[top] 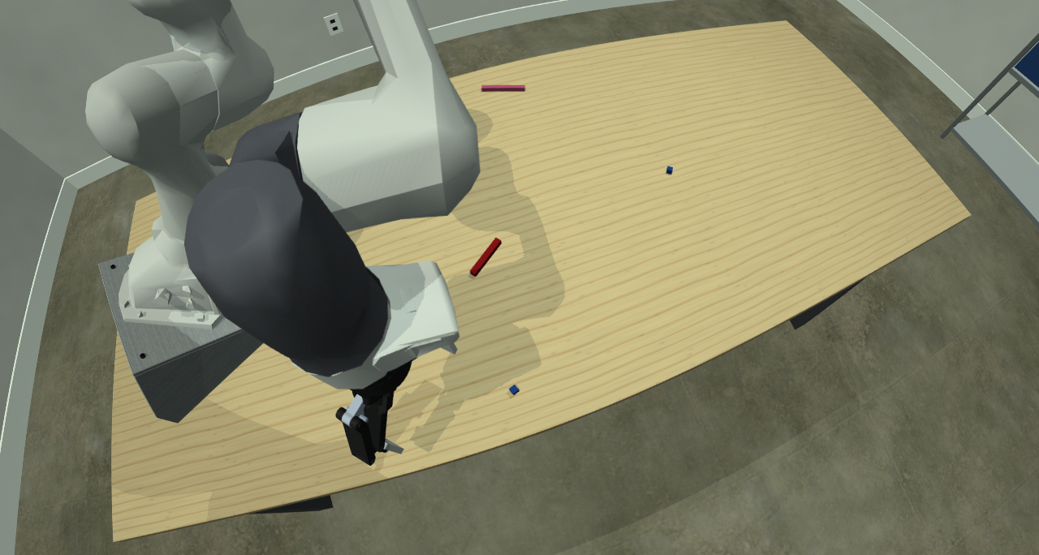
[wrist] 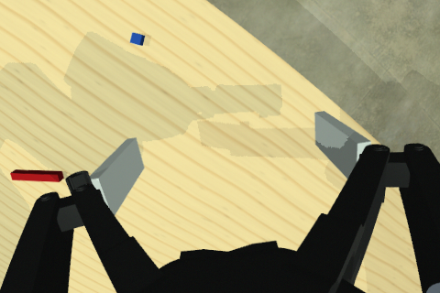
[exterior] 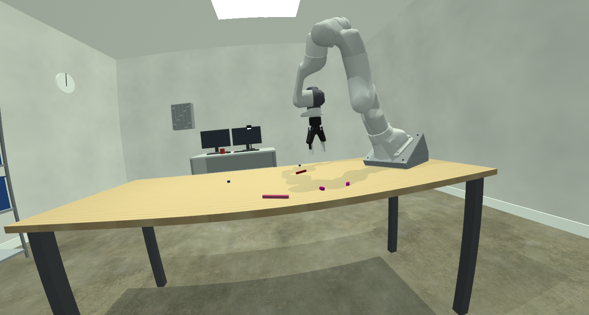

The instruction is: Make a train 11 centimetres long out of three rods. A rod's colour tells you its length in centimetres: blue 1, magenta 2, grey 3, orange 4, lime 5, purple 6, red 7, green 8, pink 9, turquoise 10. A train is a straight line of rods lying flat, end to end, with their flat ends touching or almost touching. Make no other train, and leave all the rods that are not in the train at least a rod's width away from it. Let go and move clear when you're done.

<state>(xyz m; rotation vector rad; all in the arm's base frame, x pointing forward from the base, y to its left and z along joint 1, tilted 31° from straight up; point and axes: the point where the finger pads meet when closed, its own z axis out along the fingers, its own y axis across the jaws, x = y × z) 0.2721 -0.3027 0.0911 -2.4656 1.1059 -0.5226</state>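
On the wooden counter (exterior: 164, 197), one blue rod (exterior: 228, 181) lies far left, then the pink rod (exterior: 275, 196), the red rod (exterior: 301, 172) and two magenta rods (exterior: 321, 188), all well apart. The pincer (exterior: 316, 148) hangs above, spread wide, holding nothing.

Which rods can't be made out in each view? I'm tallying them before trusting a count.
- Top view: the arm hides both magenta rods.
- Wrist view: the red rod is in full view; the pink rod lies outside the frame.
- Exterior view: the two blue rods are too small to show shape or orientation.
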